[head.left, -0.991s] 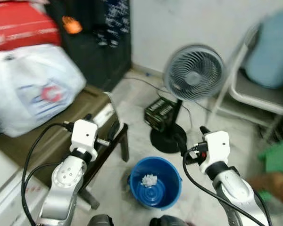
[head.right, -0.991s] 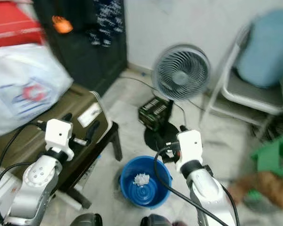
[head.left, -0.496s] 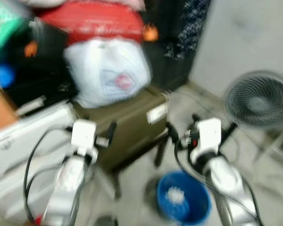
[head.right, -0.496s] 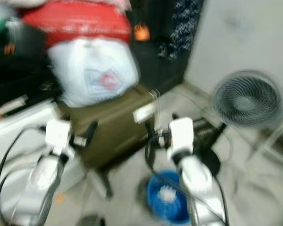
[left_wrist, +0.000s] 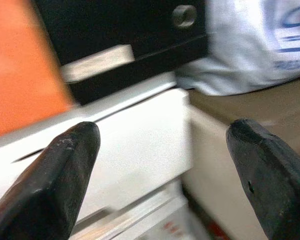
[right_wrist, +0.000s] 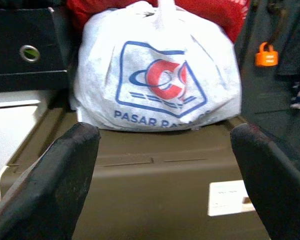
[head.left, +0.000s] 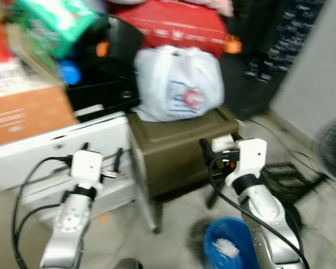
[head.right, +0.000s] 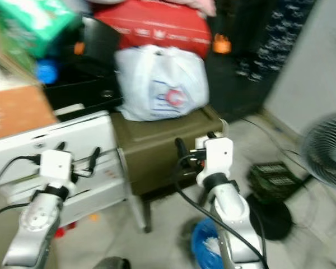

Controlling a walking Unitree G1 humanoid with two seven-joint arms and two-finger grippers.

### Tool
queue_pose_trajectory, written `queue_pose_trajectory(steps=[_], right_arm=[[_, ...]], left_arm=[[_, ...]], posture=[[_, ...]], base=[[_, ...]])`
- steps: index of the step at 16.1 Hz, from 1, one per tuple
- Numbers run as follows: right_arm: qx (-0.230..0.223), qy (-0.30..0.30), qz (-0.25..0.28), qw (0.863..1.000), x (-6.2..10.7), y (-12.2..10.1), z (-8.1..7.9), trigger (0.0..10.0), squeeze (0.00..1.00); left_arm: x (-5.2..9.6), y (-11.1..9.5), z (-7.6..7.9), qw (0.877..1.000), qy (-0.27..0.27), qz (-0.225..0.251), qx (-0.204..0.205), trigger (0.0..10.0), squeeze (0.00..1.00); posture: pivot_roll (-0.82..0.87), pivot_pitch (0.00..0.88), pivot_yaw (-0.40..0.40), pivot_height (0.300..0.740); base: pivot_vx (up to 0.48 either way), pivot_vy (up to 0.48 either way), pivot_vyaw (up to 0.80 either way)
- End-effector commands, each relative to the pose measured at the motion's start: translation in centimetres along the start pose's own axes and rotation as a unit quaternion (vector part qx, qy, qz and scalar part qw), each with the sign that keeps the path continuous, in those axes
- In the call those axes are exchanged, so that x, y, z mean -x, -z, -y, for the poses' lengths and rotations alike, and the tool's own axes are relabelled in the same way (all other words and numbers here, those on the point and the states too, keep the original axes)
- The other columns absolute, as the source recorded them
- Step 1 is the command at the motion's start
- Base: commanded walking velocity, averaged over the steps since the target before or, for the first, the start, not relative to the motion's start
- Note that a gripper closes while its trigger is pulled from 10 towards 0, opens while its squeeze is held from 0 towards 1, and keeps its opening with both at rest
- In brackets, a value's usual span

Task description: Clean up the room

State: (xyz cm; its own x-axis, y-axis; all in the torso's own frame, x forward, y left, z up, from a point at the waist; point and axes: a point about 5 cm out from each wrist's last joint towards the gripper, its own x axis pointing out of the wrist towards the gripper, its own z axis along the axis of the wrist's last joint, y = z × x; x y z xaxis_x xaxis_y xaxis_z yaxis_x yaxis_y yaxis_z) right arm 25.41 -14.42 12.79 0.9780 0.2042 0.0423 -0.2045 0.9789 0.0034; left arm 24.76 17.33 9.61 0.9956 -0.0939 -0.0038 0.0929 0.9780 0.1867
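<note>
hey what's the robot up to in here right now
Nothing is being handled at this moment. The robot faces a cluttered corner with both arms raised and both claws open and empty. The right claw points at a white plastic bag sitting on an olive-green case. The left claw points at a white cabinet beside that case. A blue bucket with a white crumpled wad inside stands on the floor by the robot's feet.

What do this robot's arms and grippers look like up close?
Both arms are silver metal tubes ending in a white boxy wrist block. Looping black cables run along each. The left gripper and right gripper each have two long black fingers, rounded and matte, with slight scuffs.
</note>
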Motion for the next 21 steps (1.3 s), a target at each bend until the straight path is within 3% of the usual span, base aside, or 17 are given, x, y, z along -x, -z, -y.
queue_pose_trajectory(steps=[1, 5, 8, 11, 21], right_arm=[[0.001, 0.017, -0.005, 1.000, 0.2, 0.2, 0.6, 10.0, 0.00], [-0.002, 0.023, -0.004, 1.000, 0.1, 0.8, 0.2, 10.0, 0.00], [-0.006, 0.065, -0.003, 0.998, 0.6, 1.2, 0.8, 10.0, 0.00], [0.007, 0.061, -0.010, 0.998, 1.2, 1.6, 0.7, 10.0, 0.00], [0.019, 0.014, -0.012, 1.000, 0.5, 1.1, 0.3, 10.0, 0.00]], left_arm=[[0.0, -0.3, 0.2, 1.000, 0.006, 0.010, -0.009, 10.0, 0.00], [-0.7, -0.8, -0.3, 0.999, -0.007, 0.020, -0.030, 10.0, 0.00], [-1.6, -1.0, 0.7, 0.999, 0.026, 0.024, -0.034, 10.0, 0.00], [-2.1, -1.3, 1.0, 0.999, 0.030, 0.030, -0.035, 10.0, 0.00], [0.0, -0.5, 0.5, 0.999, 0.000, 0.012, -0.035, 10.0, 0.00]], posture=[[-0.08, 0.025, -0.019, 0.740], [-0.07, 0.019, 0.020, 0.740], [-0.11, 0.006, 0.081, 0.740], [-0.12, 0.015, 0.065, 0.740], [-0.07, 0.058, -0.011, 0.740]], base=[[0.000, 0.000, 0.80], [0.000, 0.000, 0.52], [0.000, 0.000, 0.00], [0.000, 0.000, 0.27], [0.000, 0.000, 0.80]])
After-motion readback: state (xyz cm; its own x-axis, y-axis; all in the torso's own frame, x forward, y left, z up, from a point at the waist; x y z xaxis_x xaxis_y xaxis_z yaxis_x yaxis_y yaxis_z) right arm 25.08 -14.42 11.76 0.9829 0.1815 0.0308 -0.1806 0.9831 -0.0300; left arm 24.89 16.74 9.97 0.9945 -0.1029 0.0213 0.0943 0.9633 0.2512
